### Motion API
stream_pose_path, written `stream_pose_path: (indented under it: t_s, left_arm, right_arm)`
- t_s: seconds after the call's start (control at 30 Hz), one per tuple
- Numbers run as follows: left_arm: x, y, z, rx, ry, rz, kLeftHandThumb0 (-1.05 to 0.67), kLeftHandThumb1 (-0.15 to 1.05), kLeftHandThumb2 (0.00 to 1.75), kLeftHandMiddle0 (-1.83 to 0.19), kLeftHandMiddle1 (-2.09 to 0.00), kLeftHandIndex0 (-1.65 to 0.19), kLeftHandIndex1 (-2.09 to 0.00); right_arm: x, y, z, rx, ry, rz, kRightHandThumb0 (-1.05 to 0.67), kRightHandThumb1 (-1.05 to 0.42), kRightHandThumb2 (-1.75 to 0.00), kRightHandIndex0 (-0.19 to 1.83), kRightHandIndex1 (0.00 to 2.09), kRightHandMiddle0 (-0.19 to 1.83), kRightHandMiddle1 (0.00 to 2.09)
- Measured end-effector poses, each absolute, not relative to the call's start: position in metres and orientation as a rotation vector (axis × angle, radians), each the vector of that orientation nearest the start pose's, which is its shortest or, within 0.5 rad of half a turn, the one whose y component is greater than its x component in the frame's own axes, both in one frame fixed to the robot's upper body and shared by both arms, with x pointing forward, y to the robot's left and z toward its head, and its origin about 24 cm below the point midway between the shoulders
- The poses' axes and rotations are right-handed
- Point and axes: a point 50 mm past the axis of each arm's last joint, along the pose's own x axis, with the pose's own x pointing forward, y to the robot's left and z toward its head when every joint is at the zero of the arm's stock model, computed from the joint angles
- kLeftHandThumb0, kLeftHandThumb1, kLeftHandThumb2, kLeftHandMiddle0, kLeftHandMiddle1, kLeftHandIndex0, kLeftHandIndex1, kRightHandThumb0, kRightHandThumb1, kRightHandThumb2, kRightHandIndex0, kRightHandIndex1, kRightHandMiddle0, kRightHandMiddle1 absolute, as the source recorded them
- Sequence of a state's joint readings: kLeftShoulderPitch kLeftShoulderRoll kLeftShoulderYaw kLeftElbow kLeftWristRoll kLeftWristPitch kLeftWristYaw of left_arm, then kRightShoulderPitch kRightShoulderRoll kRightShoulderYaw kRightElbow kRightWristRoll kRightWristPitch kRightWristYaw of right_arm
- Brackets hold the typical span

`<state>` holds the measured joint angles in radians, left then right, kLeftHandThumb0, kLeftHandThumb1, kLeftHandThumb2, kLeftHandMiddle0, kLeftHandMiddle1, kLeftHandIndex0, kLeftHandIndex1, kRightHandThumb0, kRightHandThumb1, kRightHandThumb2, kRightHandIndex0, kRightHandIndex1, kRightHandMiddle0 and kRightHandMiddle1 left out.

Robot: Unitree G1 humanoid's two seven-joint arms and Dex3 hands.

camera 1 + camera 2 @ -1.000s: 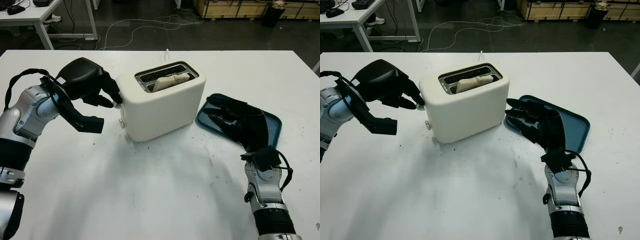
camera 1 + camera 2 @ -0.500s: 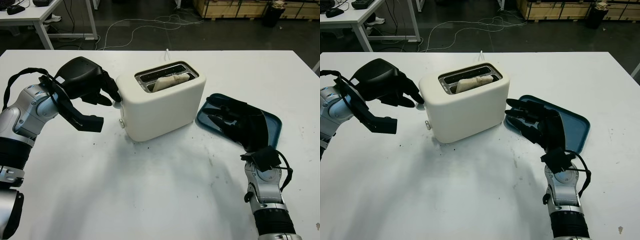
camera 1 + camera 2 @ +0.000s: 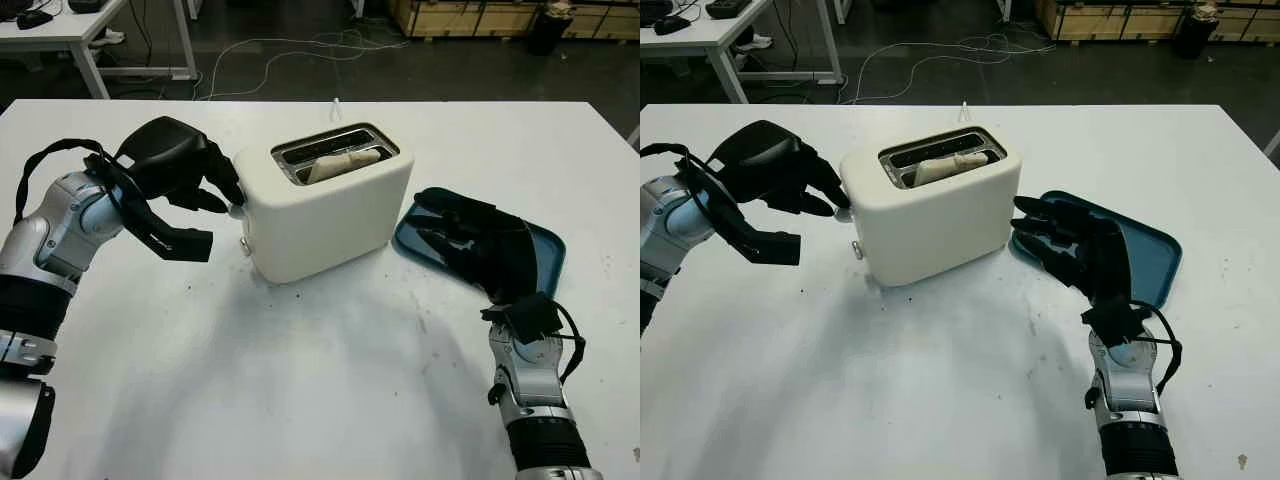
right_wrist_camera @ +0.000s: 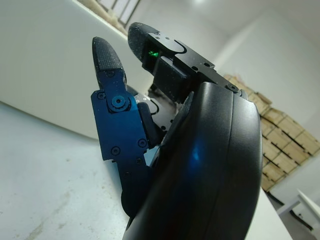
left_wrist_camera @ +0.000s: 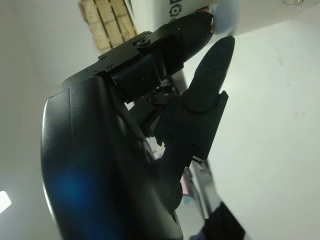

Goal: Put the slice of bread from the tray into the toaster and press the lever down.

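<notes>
My left hand [image 3: 185,170] had curled fingers [image 3: 225,185] on the toaster [image 3: 330,210] lever [image 3: 237,210]; bread [image 3: 345,163] sat inside; right hand [image 3: 480,250], released, was over the tray [image 3: 545,240].

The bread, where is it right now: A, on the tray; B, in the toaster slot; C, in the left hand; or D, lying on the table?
B: the bread sits in a slot of the toaster, while the left hand's fingertips touch the lever.
</notes>
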<state>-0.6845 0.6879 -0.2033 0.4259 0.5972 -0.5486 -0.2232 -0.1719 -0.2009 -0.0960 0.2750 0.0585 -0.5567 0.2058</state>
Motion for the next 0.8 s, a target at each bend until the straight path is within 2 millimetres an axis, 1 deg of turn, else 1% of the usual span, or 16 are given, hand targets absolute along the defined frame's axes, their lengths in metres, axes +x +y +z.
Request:
stream_pose_path:
  t_s: [0.07, 0.17, 0.3, 0.37, 0.47, 0.5, 0.57, 0.6, 0.63, 0.7, 0.73, 0.8]
  left_arm:
    - [0.344, 0.189, 0.177, 1.404, -0.514, -0.475, -0.31, 0.77, 0.0, -1.03, -1.3, -1.35, -0.01]
    - [0.347, 0.188, 0.167, 1.401, -0.489, -0.475, -0.31, 0.78, 0.01, -1.01, -1.3, -1.33, 0.0]
    - [0.352, 0.186, 0.143, 1.383, -0.426, -0.474, -0.3, 0.79, 0.0, -0.96, -1.38, -1.29, 0.0]
    - [0.355, 0.185, 0.134, 1.38, -0.416, -0.435, -0.3, 0.82, 0.01, -0.95, -1.28, -1.26, 0.0]
    - [0.358, 0.183, 0.116, 1.322, -0.391, -0.377, -0.27, 0.82, 0.0, -0.94, -1.24, -1.23, 0.0]
    - [0.358, 0.183, 0.111, 1.303, -0.383, -0.357, -0.28, 0.84, 0.01, -0.94, -1.11, -1.22, 0.0]
    - [0.358, 0.185, 0.101, 1.262, -0.355, -0.297, -0.28, 0.86, 0.0, -0.96, -0.98, -1.21, 0.0]
    - [0.357, 0.185, 0.097, 1.24, -0.349, -0.271, -0.28, 0.88, 0.0, -0.94, -1.03, -1.21, 0.0]
    - [0.356, 0.181, 0.093, 1.219, -0.341, -0.255, -0.28, 0.88, 0.0, -0.94, -1.03, -1.21, 0.0]
    - [0.349, 0.181, 0.063, 1.202, -0.215, -0.245, -0.28, 0.88, 0.0, -0.95, -0.98, -1.22, 0.0]
    - [0.343, 0.177, 0.051, 1.191, -0.203, -0.238, -0.28, 0.89, 0.0, -0.95, -0.94, -1.21, 0.0]
    - [0.341, 0.175, 0.048, 1.182, -0.202, -0.237, -0.27, 0.89, 0.0, -0.95, -0.88, -1.2, 0.0]
  right_arm:
    - [0.275, -0.193, 0.082, -0.191, -0.446, 0.142, -0.41, -0.91, 0.0, 1.05, 0.08, 0.96, 0.0]
    - [0.274, -0.194, 0.082, -0.192, -0.446, 0.129, -0.4, -0.91, 0.0, 1.05, 0.07, 0.96, 0.0]
    - [0.273, -0.197, 0.081, -0.192, -0.441, 0.118, -0.4, -0.91, 0.0, 1.04, 0.07, 0.96, 0.0]
    - [0.271, -0.198, 0.079, -0.192, -0.434, 0.112, -0.38, -0.89, 0.0, 1.04, 0.07, 0.97, 0.01]
    - [0.269, -0.198, 0.079, -0.191, -0.432, 0.111, -0.37, -0.88, 0.0, 1.04, 0.06, 0.98, 0.01]
    - [0.269, -0.198, 0.08, -0.191, -0.435, 0.112, -0.36, -0.88, 0.0, 1.04, 0.06, 0.98, 0.01]
    - [0.269, -0.198, 0.081, -0.187, -0.44, 0.111, -0.36, -0.88, 0.0, 1.04, 0.06, 0.98, 0.01]
    - [0.269, -0.198, 0.081, -0.187, -0.441, 0.111, -0.37, -0.88, 0.0, 1.04, 0.06, 0.98, 0.01]
    - [0.269, -0.198, 0.081, -0.187, -0.442, 0.113, -0.37, -0.88, 0.0, 1.04, 0.06, 0.98, 0.01]
    - [0.268, -0.198, 0.082, -0.186, -0.444, 0.114, -0.37, -0.88, 0.0, 1.04, 0.06, 0.98, 0.01]
    - [0.267, -0.199, 0.081, -0.186, -0.442, 0.11, -0.37, -0.88, 0.0, 1.04, 0.05, 0.98, 0.0]
    - [0.269, -0.199, 0.08, -0.18, -0.418, 0.11, -0.36, -0.88, 0.0, 1.04, 0.05, 0.98, 0.0]
